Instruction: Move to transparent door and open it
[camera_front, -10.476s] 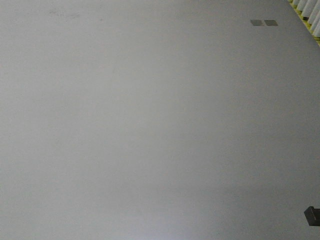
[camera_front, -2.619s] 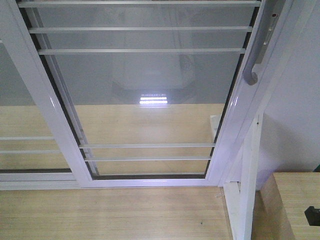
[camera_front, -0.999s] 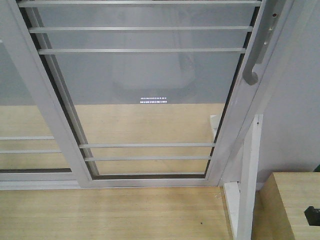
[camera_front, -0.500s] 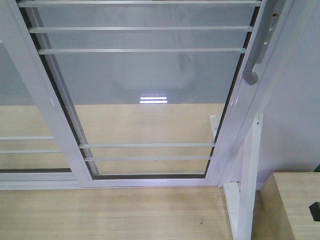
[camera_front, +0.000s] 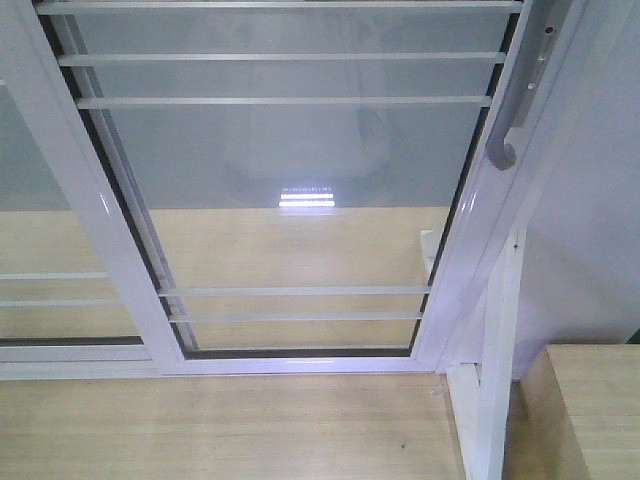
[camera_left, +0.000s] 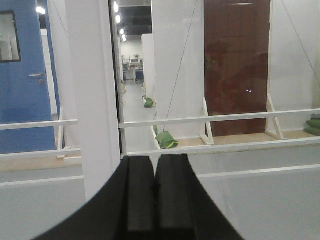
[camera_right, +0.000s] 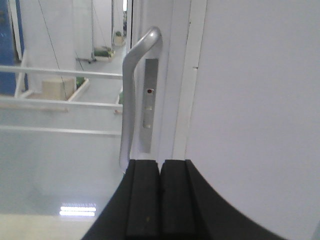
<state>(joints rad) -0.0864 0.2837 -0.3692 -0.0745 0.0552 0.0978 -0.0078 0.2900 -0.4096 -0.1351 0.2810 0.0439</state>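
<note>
door: door (camera_front: 300, 170) sitting straight ahead, filling front view, seemingly shut.
handle: handle (camera_right: 129, 100) showing just beyond right pincer (camera_right: 160, 197), apart.
change: dark arm tip leaving front view's lower-right corner; reach likely starting.
pincers: right one and left pincer (camera_left: 155, 197) both pressed together, pinching nothing.

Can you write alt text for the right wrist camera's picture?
A curved grey metal handle and its lock plate on a white-framed clear-glass sliding door stand ahead of the right arm's black jaws, shut at the bottom edge. A plain white wall fills the right side.
</note>
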